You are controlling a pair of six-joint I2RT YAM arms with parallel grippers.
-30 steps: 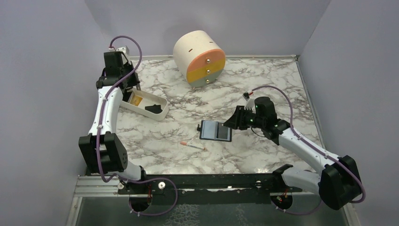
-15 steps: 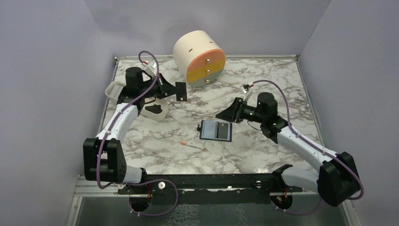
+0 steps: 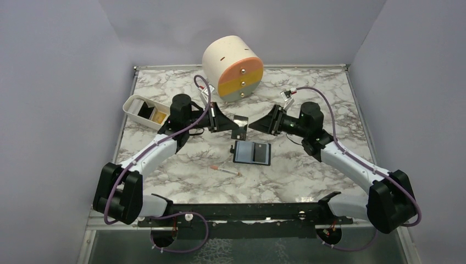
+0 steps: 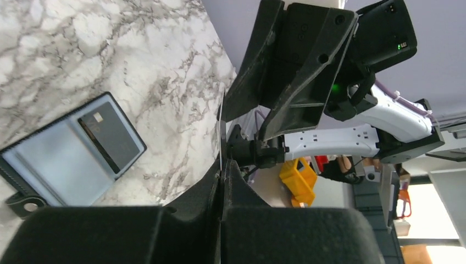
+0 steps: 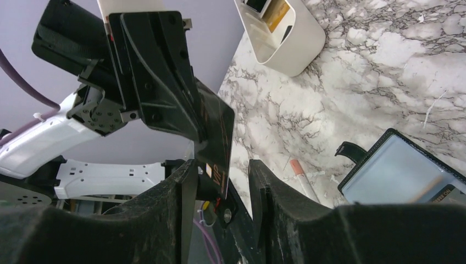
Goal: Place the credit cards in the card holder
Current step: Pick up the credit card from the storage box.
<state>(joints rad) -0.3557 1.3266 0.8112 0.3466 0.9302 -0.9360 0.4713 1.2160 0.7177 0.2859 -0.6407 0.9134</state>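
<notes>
My left gripper (image 3: pixel 228 122) is shut on a dark credit card (image 3: pixel 238 126), holding it tilted, face up, above the table's middle. In the left wrist view the card (image 4: pixel 221 129) shows edge-on, rising from the closed jaws. My right gripper (image 3: pixel 256 124) faces it, open, and the card's free end (image 5: pixel 216 137) stands between its fingers (image 5: pixel 186 187), nearer the left one, without being pinched. The black card holder (image 3: pixel 252 153) lies open on the marble just below both grippers, with a card in its right pocket. An orange-yellow card (image 3: pixel 159 116) rests in the white tray.
The oblong white tray (image 3: pixel 132 103) sits at the left edge, holding a dark item too. A white-and-pink stick (image 3: pixel 225 170) lies in front of the holder. A cream drum with coloured drawers (image 3: pixel 233 67) stands at the back.
The left arm swung from the tray to the table's middle, carrying the dark card. The right gripper rose from the holder, turned toward the card and opened wider.
</notes>
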